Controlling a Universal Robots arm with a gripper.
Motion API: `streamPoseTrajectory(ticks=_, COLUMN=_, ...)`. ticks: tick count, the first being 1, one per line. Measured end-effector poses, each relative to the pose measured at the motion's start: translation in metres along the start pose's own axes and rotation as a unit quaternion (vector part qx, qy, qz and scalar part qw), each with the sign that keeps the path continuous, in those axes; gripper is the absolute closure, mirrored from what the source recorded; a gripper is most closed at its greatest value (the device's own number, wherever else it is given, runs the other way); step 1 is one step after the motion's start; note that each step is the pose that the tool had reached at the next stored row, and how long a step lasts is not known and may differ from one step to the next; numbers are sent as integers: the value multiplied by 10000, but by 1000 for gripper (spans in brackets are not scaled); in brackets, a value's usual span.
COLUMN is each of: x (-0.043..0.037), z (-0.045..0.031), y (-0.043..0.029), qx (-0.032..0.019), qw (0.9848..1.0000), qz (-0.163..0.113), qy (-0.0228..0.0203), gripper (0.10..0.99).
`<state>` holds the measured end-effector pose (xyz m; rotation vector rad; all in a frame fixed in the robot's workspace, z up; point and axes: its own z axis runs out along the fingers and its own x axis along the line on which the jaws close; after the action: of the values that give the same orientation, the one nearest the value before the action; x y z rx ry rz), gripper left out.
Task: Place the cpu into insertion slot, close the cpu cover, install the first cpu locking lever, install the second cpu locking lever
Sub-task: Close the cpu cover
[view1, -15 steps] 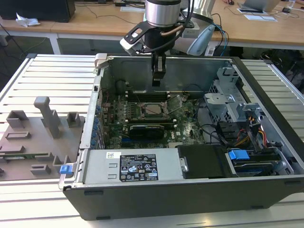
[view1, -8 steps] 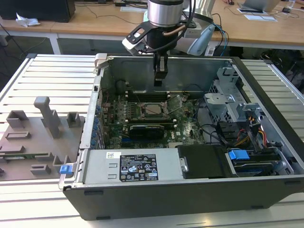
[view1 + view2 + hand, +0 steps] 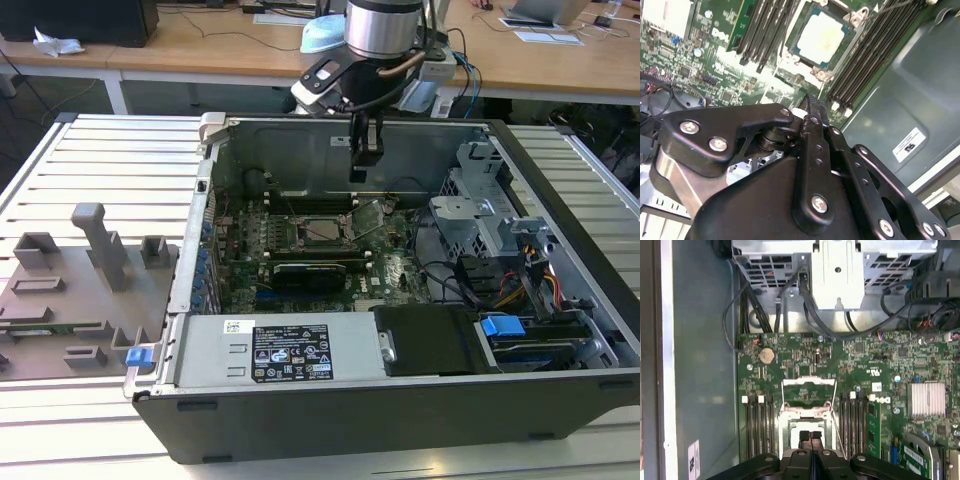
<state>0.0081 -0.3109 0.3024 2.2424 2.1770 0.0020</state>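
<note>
End effector (image 3: 358, 172): tips pressed together, holding nothing | cpu (image 3: 820, 36): under it and apart, lying in the insertion slot (image 3: 792, 46) | cpu cover (image 3: 808, 383): I judge it not yet down | step: closing the cover; I think it asks a lower, gentle push on the frame.

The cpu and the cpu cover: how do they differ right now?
The cpu is a solid silver square; the cpu cover is a thin frame with a window. The cpu lies flat in the insertion slot; the cpu cover is swung open, off it. Both are square, silvery metal.
</note>
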Motion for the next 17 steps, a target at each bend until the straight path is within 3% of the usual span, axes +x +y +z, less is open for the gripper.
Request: streamPoseTrajectory(ticks=17, x=14, z=7, y=475, qx=23, qw=10000, qz=0, qy=-1, gripper=980)
